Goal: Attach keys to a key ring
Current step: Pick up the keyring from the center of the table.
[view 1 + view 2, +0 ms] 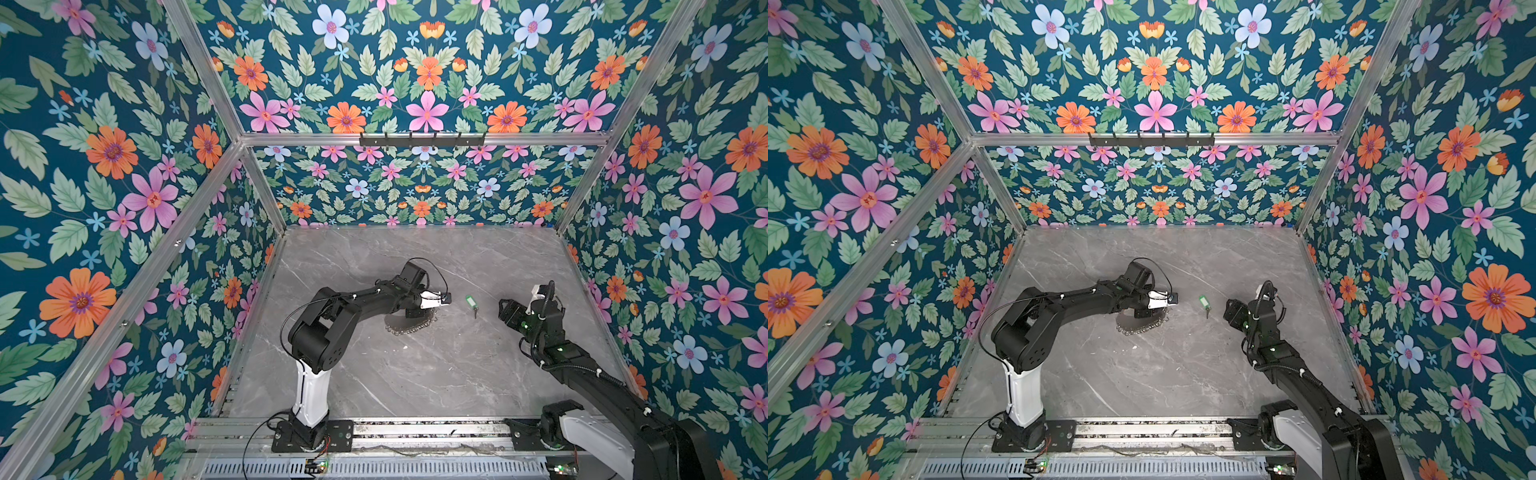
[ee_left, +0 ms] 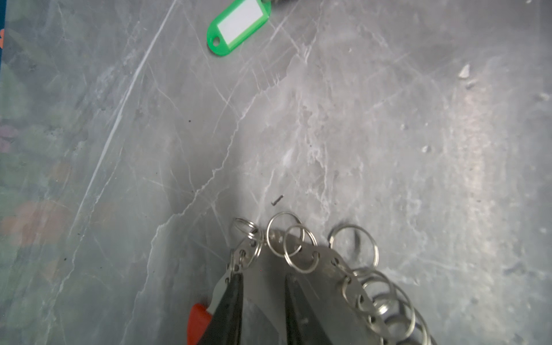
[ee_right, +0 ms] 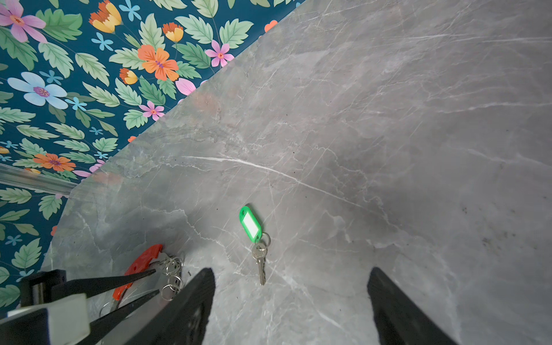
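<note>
Where both top views look down on the marble tabletop (image 1: 415, 382), the key (image 1: 470, 301) with its green tag lies flat, at three o'clock from the left gripper (image 1: 445, 297) and nine o'clock from the right gripper (image 1: 504, 309). The key ring (image 1: 409, 326) lies under the left gripper. In the left wrist view, the slim fingers (image 2: 233, 304) stand slightly apart astride the key ring; whether they pinch it cannot be told. In the right wrist view, the right pincer gapes wide, with the key just ahead.

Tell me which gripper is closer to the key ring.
Left. The left gripper is right at the key ring, straddling its edge; the right gripper hovers apart, beyond the key.
</note>
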Available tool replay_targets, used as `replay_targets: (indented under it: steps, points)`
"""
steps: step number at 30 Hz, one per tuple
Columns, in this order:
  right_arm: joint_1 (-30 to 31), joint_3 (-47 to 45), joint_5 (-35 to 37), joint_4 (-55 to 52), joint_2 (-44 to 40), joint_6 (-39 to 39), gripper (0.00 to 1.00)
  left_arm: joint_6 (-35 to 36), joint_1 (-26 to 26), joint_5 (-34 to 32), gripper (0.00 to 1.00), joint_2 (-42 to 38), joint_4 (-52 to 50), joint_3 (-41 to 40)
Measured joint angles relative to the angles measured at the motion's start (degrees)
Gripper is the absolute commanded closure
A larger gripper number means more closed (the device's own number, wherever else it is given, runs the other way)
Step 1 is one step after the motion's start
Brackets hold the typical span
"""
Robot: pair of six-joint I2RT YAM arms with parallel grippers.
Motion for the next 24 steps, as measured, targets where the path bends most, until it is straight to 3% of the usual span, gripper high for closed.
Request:
replay_targets:
  steps: [24]
  points:
    - [0.00,0.00,-0.85,0.39,-0.11,0.04,0.19,2.40,-0.96,-3.19,0.74,3.72,1.05,3.19]
